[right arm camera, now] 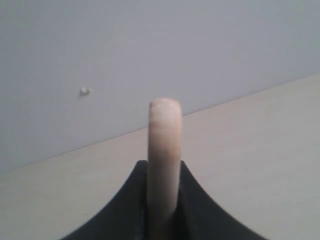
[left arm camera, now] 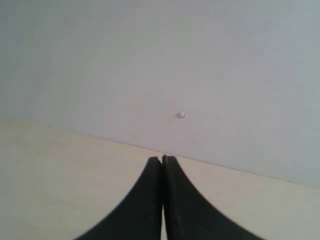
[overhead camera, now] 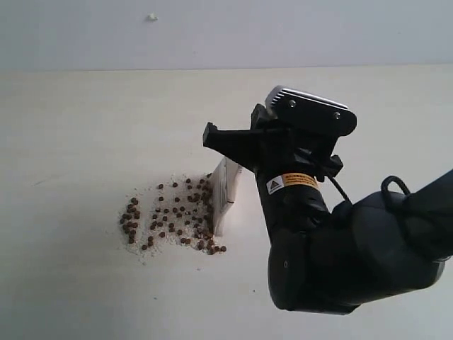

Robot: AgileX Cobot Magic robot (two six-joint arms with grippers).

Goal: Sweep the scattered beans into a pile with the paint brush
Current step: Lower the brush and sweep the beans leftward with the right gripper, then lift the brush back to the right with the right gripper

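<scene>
**Brush clamped at the edge of the bean patch**

Nearest in the exterior view, the bulky black right arm (overhead camera: 340,248) fills the lower right corner. The black right gripper (overhead camera: 218,139) reaches toward the middle. It is clenched on the wide flat paint brush (overhead camera: 225,190) with pale bristles. The right wrist view shows its two fingers pressed against either side of the pale rounded handle (right arm camera: 164,135).

The brush stands roughly upright, bristles down on the pale cream table (overhead camera: 71,142), touching the right edge of the small round reddish-brown beans (overhead camera: 170,212). The beans lie in a loose patch on fine white crumbs (overhead camera: 145,251), left of the brush.

The black left gripper (left arm camera: 161,160) shows only in its own wrist view, fingertips pressed together on nothing, over bare table.

Farthest back is the plain grey wall (overhead camera: 283,28), carrying one small white speck (overhead camera: 151,17).
</scene>
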